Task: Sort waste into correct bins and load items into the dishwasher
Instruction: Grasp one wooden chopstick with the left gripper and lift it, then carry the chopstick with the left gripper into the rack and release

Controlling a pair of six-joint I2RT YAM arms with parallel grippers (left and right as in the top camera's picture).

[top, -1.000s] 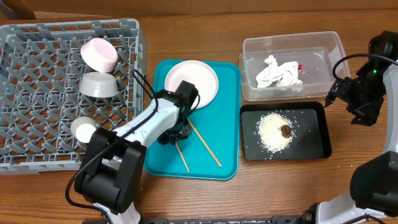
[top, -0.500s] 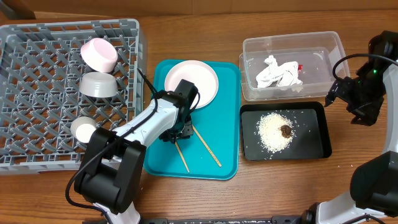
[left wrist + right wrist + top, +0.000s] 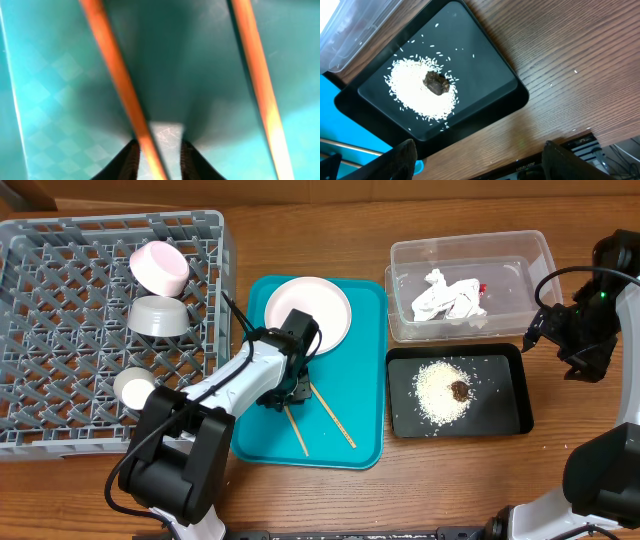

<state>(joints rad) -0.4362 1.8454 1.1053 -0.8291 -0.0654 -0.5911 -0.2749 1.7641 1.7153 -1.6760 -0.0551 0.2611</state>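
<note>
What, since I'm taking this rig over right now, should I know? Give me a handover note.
Left gripper: jaws open, astride one of the chopsticks on the teal tray, not yet clamped.
Right gripper: jaws open, empty, near the black tray.
Done: pink bowl, grey bowl and cup in the rack; napkin and red wrapper in the clear tub; rice in the black tray.
To do: chopsticks and plate, both on the teal tray, go to the rack.
</note>
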